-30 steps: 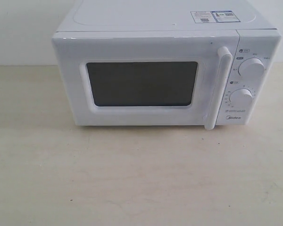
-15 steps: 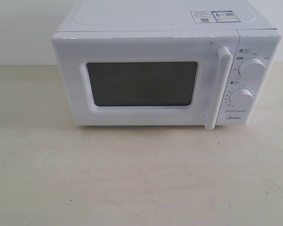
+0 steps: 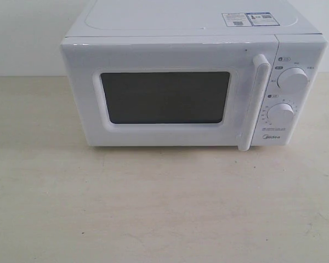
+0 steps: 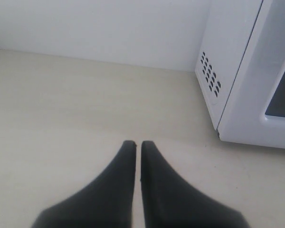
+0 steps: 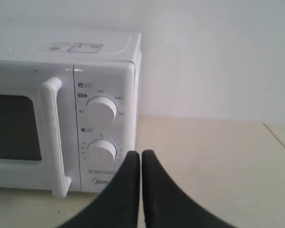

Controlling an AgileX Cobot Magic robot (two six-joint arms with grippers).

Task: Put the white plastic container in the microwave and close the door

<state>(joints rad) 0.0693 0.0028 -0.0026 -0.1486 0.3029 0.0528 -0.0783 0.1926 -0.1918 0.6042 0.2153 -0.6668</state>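
step: looks like the tail end. the door [image 3: 79,93] of the microwave [image 3: 181,22] sits flush with the body, with its handle [image 3: 254,101] hard beside the knob panel.

the white plastic container is not visible anywhere: not on the table [image 3: 153,208] in front of the microwave, nor to either side of it in the wrist views. judgement: most likely inside, behind the dark window [image 3: 165,97], which shows nothing through it. cannot confirm.

left gripper [image 4: 137,142]: fingertips drawn together, nothing between them, over bare table off the microwave's vented side, apart from it.

right gripper [image 5: 140,153]: fingertips together, empty, out in front of the microwave's knob end. no contact seen.

next move: if the container is in, nothing is left but to keep the arms off the door. if not, the handle needs a pull outward from the knob side, and that calls for parted fingers first.

microwave: white, boxy, two round knobs, sticker [image 3: 248,19] on top toward the knob end, sitting square on the table.
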